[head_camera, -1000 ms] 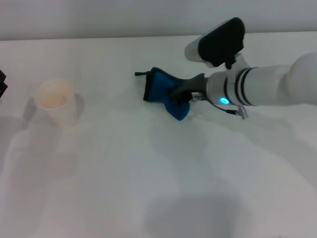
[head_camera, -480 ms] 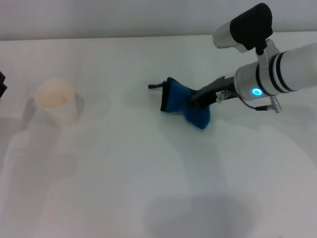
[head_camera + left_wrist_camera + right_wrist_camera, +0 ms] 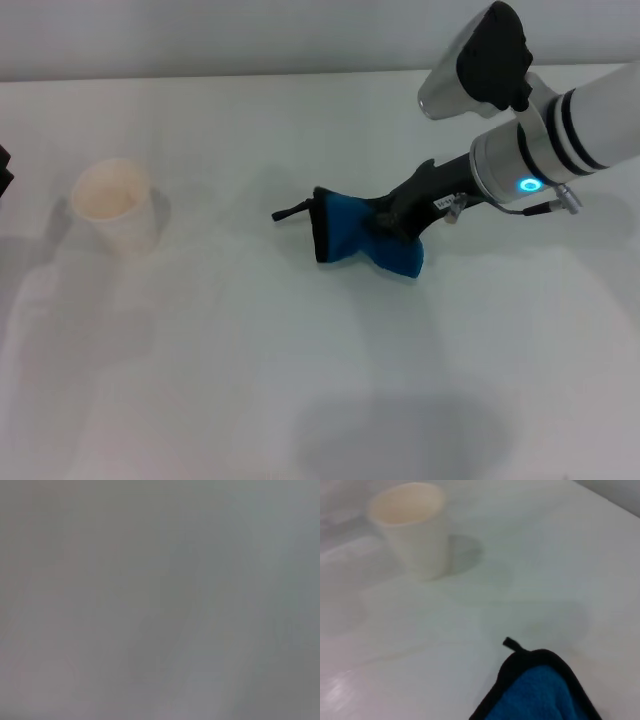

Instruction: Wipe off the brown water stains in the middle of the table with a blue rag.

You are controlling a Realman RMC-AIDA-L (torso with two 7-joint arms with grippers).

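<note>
My right gripper (image 3: 388, 222) is shut on the blue rag (image 3: 352, 238) and holds it just above the white table (image 3: 300, 380), right of the middle. The rag is bunched, and its black edging and loop point left. Its black-edged corner also shows in the right wrist view (image 3: 540, 690). No clear brown puddle shows; only faint tan traces (image 3: 540, 626) lie on the tabletop beyond the rag. A dark bit of my left gripper (image 3: 4, 170) sits parked at the far left edge. The left wrist view shows only grey blur.
A cream paper cup (image 3: 113, 205) stands upright at the left of the table, well apart from the rag; it also shows in the right wrist view (image 3: 412, 525). The table's far edge (image 3: 200, 78) meets a pale wall.
My right gripper moved the rag to the right, then toward the front of the table. The cup and the left arm have not moved.
</note>
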